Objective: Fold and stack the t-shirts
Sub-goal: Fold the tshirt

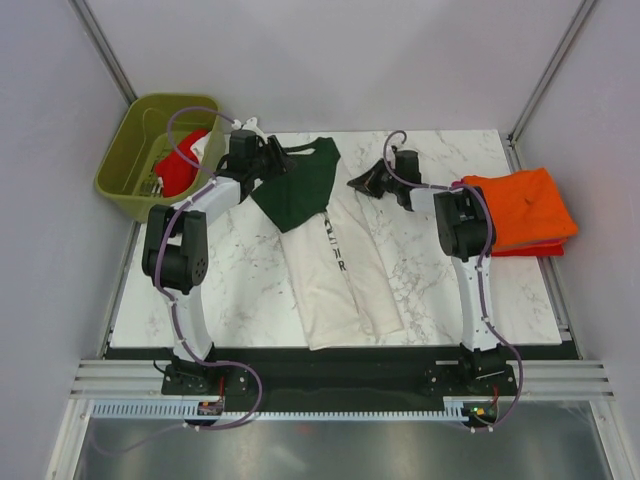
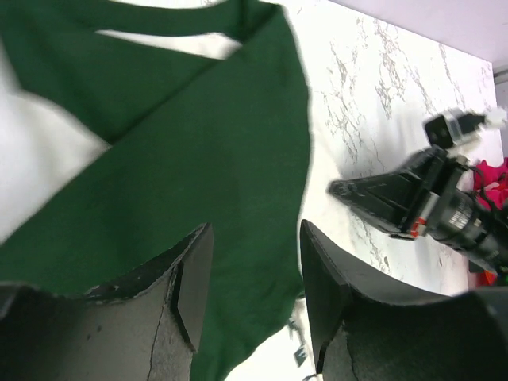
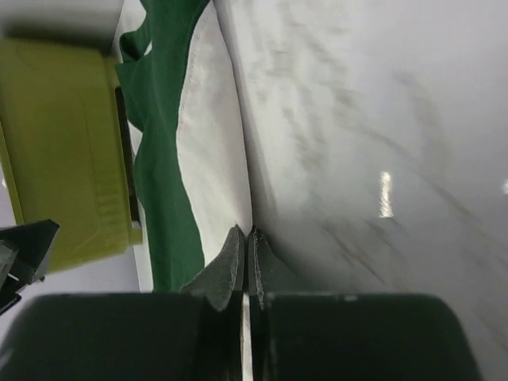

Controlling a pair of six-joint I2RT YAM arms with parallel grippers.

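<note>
The cream t-shirt [image 1: 335, 270] with dark green sleeves and black print lies lengthwise in the middle of the table, its sides folded in. Its green sleeve [image 1: 300, 185] is spread at the top left and fills the left wrist view [image 2: 198, 143]. My left gripper [image 1: 272, 158] [image 2: 254, 230] is open just above that green cloth. My right gripper [image 1: 352, 183] [image 3: 246, 232] is shut at the shirt's right edge [image 3: 214, 159], seemingly pinching the cream hem. An orange t-shirt [image 1: 520, 205] lies folded on a red one [image 1: 530, 250] at the right. Another red t-shirt [image 1: 180, 170] lies in the bin.
The olive-green plastic bin [image 1: 115, 190] stands off the table's far left corner and shows in the right wrist view [image 3: 63, 143]. The right gripper shows in the left wrist view [image 2: 389, 194]. Grey walls enclose the marble table [image 1: 240, 290].
</note>
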